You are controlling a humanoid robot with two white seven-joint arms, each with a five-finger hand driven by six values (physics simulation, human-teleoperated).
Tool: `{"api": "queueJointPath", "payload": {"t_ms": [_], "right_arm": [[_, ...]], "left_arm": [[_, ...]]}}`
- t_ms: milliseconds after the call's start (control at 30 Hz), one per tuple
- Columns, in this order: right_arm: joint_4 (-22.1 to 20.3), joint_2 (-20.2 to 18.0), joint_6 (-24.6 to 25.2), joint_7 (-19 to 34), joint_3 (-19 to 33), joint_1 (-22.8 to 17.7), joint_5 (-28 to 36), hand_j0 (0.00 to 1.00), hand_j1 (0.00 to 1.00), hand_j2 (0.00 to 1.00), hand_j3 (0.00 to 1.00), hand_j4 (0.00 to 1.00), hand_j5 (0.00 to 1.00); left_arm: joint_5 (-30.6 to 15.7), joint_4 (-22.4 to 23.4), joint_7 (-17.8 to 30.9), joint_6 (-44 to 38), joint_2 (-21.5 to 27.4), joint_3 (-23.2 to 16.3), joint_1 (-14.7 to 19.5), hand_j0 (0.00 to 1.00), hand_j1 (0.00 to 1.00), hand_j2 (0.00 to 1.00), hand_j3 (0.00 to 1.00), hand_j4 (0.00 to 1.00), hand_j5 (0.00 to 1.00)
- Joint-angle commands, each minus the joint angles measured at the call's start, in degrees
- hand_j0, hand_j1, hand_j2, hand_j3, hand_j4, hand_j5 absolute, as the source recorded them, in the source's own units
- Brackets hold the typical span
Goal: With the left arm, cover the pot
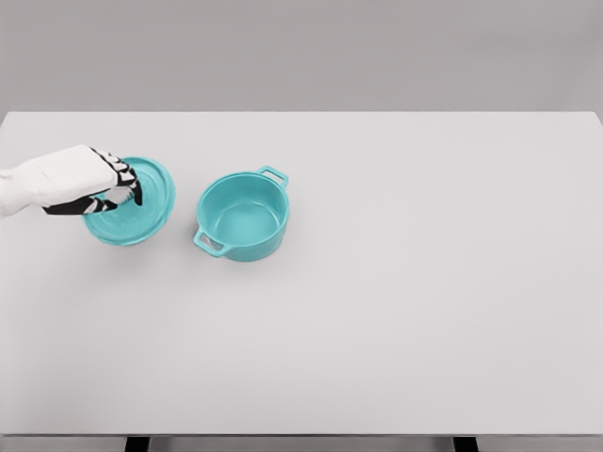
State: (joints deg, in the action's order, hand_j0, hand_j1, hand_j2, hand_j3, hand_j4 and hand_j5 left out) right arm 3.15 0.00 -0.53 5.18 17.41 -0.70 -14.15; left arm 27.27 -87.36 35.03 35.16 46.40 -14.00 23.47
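Note:
A teal pot (242, 217) with two side handles stands open on the white table, left of the middle. Its teal lid (141, 209) lies flat on the table to the pot's left, apart from it. My left hand (121, 186) reaches in from the left edge and sits over the lid's middle, its fingers curled down around the lid's knob, which the fingers partly hide. The lid still looks to be resting on the table.
The white table (396, 301) stretches wide to the right and front of the pot. Its far edge meets a grey wall.

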Motion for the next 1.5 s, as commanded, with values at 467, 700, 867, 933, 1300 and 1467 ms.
{"api": "queueJointPath", "payload": {"t_ms": [467,700,867,933,1300,1467], "right_arm": [[0.0,0.0,0.0,0.0,0.0,0.1,0.0,1.0,1.0,1.0,1.0,1.0,1.0],[0.0,0.0,0.0,0.0,0.0,0.0,0.0,1.0,1.0,1.0,1.0,1.0,1.0],[-0.1,0.0,0.0,0.0,0.0,0.0,0.0,1.0,1.0,1.0,1.0,1.0,1.0],[-0.1,0.0,0.0,0.0,0.0,0.0,0.0,1.0,1.0,1.0,1.0,1.0,1.0],[-0.1,0.0,0.0,0.0,0.0,0.1,0.0,1.0,1.0,1.0,1.0,1.0,1.0],[0.0,0.0,0.0,0.0,0.0,0.0,0.0,1.0,1.0,1.0,1.0,1.0,1.0]], "left_arm": [[-1.6,-3.2,0.0,-0.2,-0.2,-0.1,0.9,0.51,0.51,0.51,0.51,0.51,0.51],[-2.3,-4.2,0.0,-0.2,-0.4,-0.2,1.3,0.51,0.51,0.51,0.51,0.51,0.51],[-2.3,-4.9,0.0,-0.2,-0.8,-0.6,2.2,0.51,0.51,0.51,0.51,0.51,0.51],[-2.3,-5.5,0.0,-0.2,-1.2,-0.7,2.3,0.51,0.51,0.51,0.51,0.51,0.51],[-1.7,-5.8,0.0,-0.2,-4.4,-1.1,3.0,0.51,0.51,0.51,0.51,0.51,0.51],[-1.6,-5.8,0.0,-0.2,-6.0,-1.5,3.3,0.51,0.51,0.51,0.51,0.51,0.51]]}}
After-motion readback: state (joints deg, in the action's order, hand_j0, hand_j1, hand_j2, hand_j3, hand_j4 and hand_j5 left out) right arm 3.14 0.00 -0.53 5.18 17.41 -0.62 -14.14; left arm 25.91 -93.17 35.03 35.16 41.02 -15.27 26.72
